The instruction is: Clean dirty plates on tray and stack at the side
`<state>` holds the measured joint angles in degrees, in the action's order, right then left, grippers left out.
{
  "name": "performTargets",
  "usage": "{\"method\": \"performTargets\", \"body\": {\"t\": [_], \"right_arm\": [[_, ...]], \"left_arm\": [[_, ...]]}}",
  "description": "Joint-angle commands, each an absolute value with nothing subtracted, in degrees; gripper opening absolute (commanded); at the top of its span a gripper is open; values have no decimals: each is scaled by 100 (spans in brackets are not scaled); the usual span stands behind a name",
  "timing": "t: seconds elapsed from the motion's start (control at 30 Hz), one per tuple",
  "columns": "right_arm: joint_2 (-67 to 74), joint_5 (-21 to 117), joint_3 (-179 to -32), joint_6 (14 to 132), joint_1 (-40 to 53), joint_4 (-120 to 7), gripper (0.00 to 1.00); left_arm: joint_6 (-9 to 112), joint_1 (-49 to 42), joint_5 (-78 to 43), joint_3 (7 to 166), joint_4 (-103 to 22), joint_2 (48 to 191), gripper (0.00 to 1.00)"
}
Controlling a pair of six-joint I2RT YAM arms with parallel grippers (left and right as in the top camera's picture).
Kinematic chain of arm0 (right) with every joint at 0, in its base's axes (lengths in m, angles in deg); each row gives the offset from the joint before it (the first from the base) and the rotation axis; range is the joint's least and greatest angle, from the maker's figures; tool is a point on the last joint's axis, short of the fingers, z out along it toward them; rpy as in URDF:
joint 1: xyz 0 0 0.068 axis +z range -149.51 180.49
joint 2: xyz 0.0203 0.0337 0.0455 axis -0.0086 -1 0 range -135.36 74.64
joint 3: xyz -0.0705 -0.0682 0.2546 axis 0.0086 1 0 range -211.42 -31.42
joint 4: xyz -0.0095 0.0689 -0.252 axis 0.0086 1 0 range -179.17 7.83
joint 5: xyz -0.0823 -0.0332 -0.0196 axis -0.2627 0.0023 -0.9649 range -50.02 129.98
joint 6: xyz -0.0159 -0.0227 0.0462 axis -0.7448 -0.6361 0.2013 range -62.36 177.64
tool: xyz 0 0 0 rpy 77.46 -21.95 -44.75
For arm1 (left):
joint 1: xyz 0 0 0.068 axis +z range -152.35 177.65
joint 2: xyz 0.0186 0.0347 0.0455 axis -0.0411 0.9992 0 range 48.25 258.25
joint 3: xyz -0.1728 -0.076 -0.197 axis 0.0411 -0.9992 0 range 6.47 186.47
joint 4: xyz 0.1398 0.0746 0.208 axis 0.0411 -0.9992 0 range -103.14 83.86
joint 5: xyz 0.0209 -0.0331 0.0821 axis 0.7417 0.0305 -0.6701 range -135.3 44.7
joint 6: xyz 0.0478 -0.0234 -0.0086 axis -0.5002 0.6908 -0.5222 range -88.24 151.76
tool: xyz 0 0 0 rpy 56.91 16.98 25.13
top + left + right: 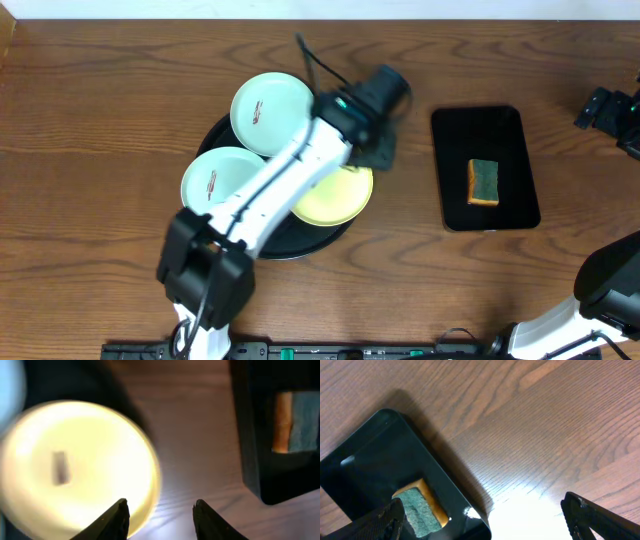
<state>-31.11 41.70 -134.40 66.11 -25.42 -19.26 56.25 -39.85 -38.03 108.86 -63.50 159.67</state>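
Note:
The round black tray (285, 245) carries three plates. Two mint-green plates (272, 112) (222, 180) each show a small reddish smear. The yellow plate (335, 198) lies at the tray's right side, partly under my left arm. My left gripper (378, 150) hovers over that plate's right edge. In the left wrist view the yellow plate (75, 470) is blurred with a small dark mark on it, and the left gripper (161, 502) stands open, one finger over the rim, the other over the table, holding nothing. My right gripper (483, 500) is wide open over bare wood.
A small black rectangular tray (485, 205) with a yellow-and-green sponge (484, 181) sits right of the round tray. The right arm's gripper (610, 110) hangs at the far right edge above bare wood. Wood tabletop surrounds both trays.

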Motion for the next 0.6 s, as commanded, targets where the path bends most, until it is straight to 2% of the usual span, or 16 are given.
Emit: {"method": "performTargets", "body": {"t": [0.0,0.3,0.57], "right_arm": [[-3111,4194,-13438,6589,-2577,-1910,99],[-3111,4196,-13438,6598,-2577,-1926,99],[-3111,4235,-13438,6989,-2568,-3016,99]], "left_arm": [[5317,-3532,-3849,11065,-6864,15866,44],[5074,-2282,-4365,11052,-8178,15842,43],[5002,-1436,-4301,11050,-8346,15340,41]]}}
